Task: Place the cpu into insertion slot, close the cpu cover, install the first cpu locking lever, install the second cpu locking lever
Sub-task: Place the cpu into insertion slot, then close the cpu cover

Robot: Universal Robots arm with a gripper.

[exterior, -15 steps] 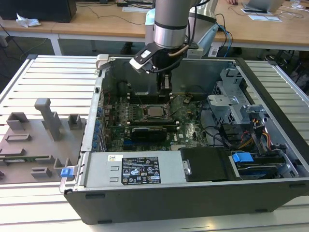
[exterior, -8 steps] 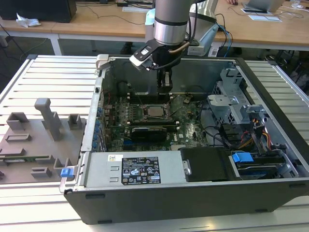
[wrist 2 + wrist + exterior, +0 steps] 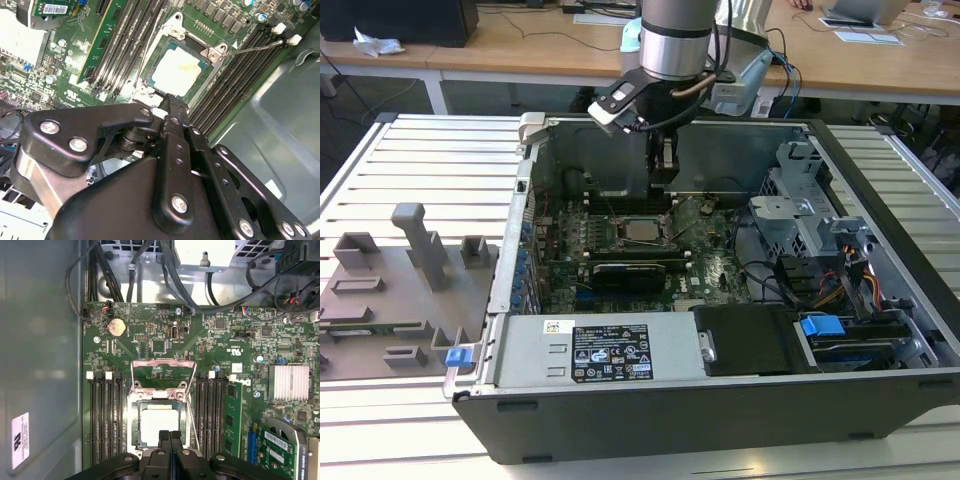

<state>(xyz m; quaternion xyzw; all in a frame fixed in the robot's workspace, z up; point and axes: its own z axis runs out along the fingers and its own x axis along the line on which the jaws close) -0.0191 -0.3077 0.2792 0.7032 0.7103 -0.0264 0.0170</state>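
The open computer case (image 3: 620, 425) on the slatted tabletop (image 3: 420, 160) holds a grey power supply (image 3: 590, 350) nearest, then the green motherboard (image 3: 715, 265). The cpu (image 3: 642, 229) sits in the insertion slot (image 3: 626, 236), its silver-grey top clear of the raised cpu cover (image 3: 216, 52). Just above hangs the pincer (image 3: 663, 178), fingers pressed together, empty.

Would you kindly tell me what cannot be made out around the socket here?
First wrist view: near edge of the cpu, hidden behind the tool.
Second wrist view: whether the tool touches the cpu cover, hidden by its own body.
Exterior view: whether the cpu cover is latched, too small.
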